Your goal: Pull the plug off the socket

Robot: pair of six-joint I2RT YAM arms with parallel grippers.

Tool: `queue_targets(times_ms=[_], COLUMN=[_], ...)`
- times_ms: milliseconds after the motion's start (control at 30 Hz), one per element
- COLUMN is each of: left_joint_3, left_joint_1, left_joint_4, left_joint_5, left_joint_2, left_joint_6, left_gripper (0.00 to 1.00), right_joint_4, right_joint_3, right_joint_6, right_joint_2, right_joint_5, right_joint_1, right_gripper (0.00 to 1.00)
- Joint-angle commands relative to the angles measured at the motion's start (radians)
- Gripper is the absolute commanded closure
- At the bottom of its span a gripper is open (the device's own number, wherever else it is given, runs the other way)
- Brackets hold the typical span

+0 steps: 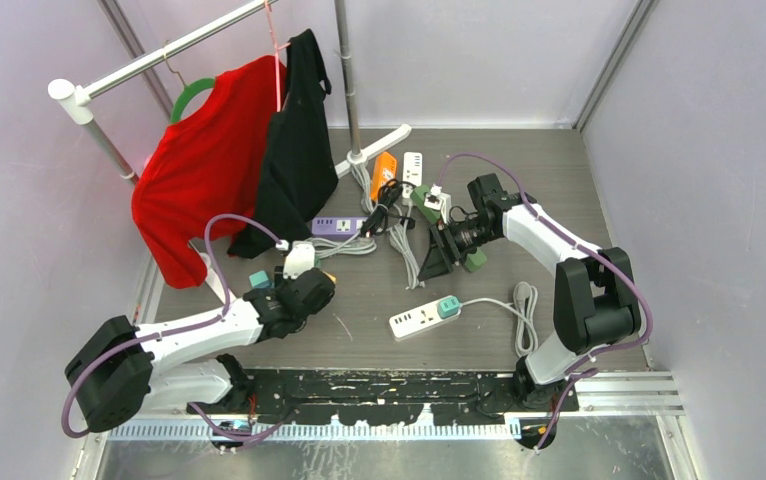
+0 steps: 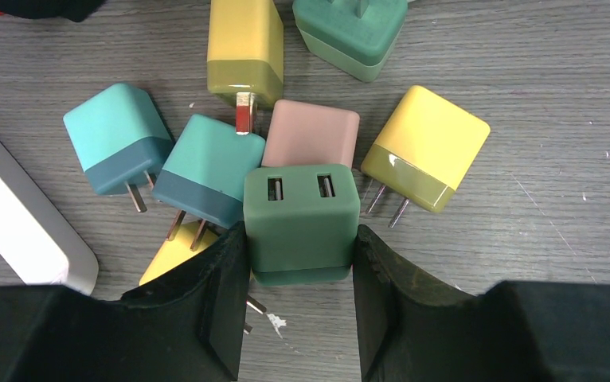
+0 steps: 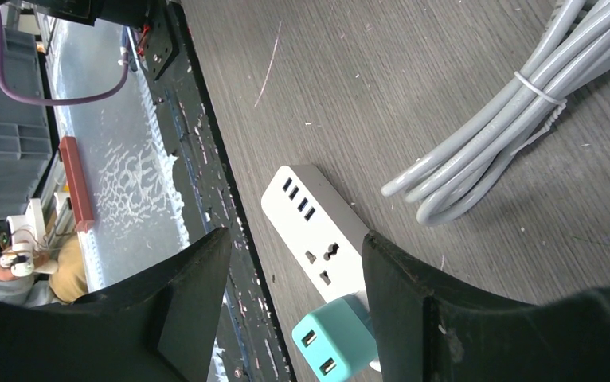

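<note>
Plug (image 3: 332, 344), teal cube (two slots)

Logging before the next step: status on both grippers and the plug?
Left gripper shut on dark green charger over loose chargers. Right gripper open, empty. Teal plug seated in white power strip, nothing blocking it.

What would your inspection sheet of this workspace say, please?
Surface: grey wood-grain table, scratched.
Job's things: teal plug seated in white power strip.
Clutter: loose chargers piled together; orange strip, purple strip at the back.
Grippers: left gripper shut on green charger; right gripper open, empty.
Cables: grey cord tied in a bundle; tangled cords at the back.
Surroundings: red shirt and black garment on a clothes rail.
</note>
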Motion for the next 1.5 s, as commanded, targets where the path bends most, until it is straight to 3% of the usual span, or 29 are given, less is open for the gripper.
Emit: queue_targets(times_ms=[0,100,233,433,567,700,867,1167,1300,1467], left_joint_3=[0.028,0.029,0.031,0.025,0.021,-0.032,-0.153,-0.292,-0.326,-0.325], left_joint_1=[0.008,0.008,0.007,0.008,0.008,0.008,0.007,0.007,0.007,0.006], left_joint_4=[0.003,-0.001,-0.007,-0.001,0.028,0.157,0.407,0.722,0.858,0.969], left_joint_5=[-0.021,-0.022,-0.015,0.025,0.125,0.337,0.608,0.788,0.881,0.983], left_joint_2=[-0.016,-0.017,-0.033,-0.097,-0.174,-0.277,-0.4,-0.439,-0.394,-0.301], left_joint_6=[-0.013,-0.013,-0.004,0.024,0.075,0.151,0.203,0.182,0.197,0.27], left_gripper=[0.6,0.46,0.35,0.26,0.22,0.2,0.21,0.19,0.17,0.14], right_joint_4=[-0.008,-0.01,-0.021,-0.023,-0.035,-0.105,-0.25,-0.49,-0.48,-0.334], right_joint_3=[0.022,0.02,0.02,0.011,0.005,-0.002,-0.021,-0.044,-0.097,-0.17], right_joint_6=[-0.025,-0.037,-0.055,-0.085,-0.125,-0.286,-0.601,-1.091,-1.207,-1.173], right_joint_2=[-0.027,-0.033,-0.039,-0.051,-0.058,-0.086,-0.128,-0.146,-0.184,-0.27], right_joint_5=[-0.01,-0.008,-0.002,0.015,0.02,0.001,-0.036,0.015,0.051,0.081], right_joint_1=[-0.003,-0.003,-0.003,-0.001,0.003,0.01,0.011,0.007,-0.021,-0.031], right_gripper=[0.34,0.34,0.34,0.34,0.34,0.34,0.3,0.19,0.13,0.12])
